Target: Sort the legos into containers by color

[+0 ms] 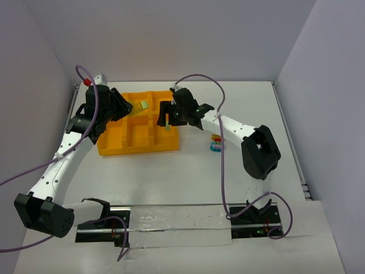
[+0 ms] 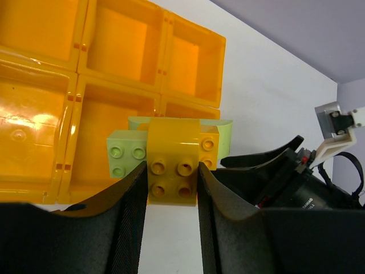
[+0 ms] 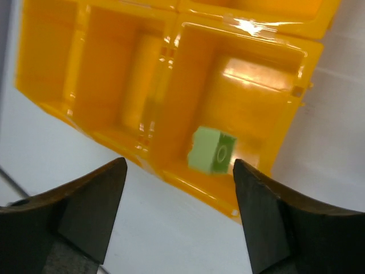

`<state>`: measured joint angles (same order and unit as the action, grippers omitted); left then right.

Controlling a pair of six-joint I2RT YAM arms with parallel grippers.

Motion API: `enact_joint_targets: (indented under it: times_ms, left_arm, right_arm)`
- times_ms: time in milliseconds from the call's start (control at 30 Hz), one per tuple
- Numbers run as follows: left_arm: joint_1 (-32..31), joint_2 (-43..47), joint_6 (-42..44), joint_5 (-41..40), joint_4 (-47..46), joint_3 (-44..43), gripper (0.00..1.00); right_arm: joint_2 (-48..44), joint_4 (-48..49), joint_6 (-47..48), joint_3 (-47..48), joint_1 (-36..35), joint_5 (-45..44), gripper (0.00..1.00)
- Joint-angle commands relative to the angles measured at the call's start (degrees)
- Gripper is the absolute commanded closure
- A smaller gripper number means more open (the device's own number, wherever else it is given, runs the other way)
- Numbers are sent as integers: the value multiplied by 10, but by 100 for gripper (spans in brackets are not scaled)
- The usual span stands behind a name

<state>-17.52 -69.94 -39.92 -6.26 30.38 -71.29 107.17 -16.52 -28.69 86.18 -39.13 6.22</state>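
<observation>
Yellow plastic fills the grip of the left end effector (image 2: 171, 191). Its two fingers are pressed against the sides of a yellow brick (image 2: 174, 171), whose studs face the wrist camera. A lime green brick (image 2: 126, 153) is joined to it and sticks out past both fingers. Just beyond this end effector lies the orange-yellow tray (image 2: 74, 97), its compartments open upward.

The right end effector (image 3: 178, 171) is spread wide and grips nothing. Below the gap between its fingers, a second lime green brick (image 3: 212, 150) sits tilted inside a corner compartment of the tray.

To the right of that end effector, beside its arm, a small stack of red, yellow and light blue bricks (image 1: 216, 142) stands on the table (image 1: 188, 182), apart from the tray.
</observation>
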Motion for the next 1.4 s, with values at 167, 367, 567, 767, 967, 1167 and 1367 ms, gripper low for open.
enact_joint_targets:
  times_ms: [167,367,567,767,967,1167,1367]
  left_arm:
    - [5,1,8,44,-36,1,100]
    - [13,-7,24,101,-52,10,100]
    - [29,-20,21,224,-98,32,100]
    - [34,-35,9,307,-140,53,100]
    - [40,-37,0,340,-157,61,100]
    - [46,-36,-5,358,-167,69,100]
    - [50,-36,-3,366,-169,74,100]
  right_arm:
    - [-71,-15,31,25,-1,-19,17]
    - [-163,38,12,-38,6,50,32]
    - [-233,124,-44,-100,22,143,32]
    - [-207,108,-50,-68,29,151,28]
    - [-165,96,-54,-45,30,154,30]
    - [-142,101,-57,-45,32,159,34]
    - [-123,139,-84,-54,42,186,52]
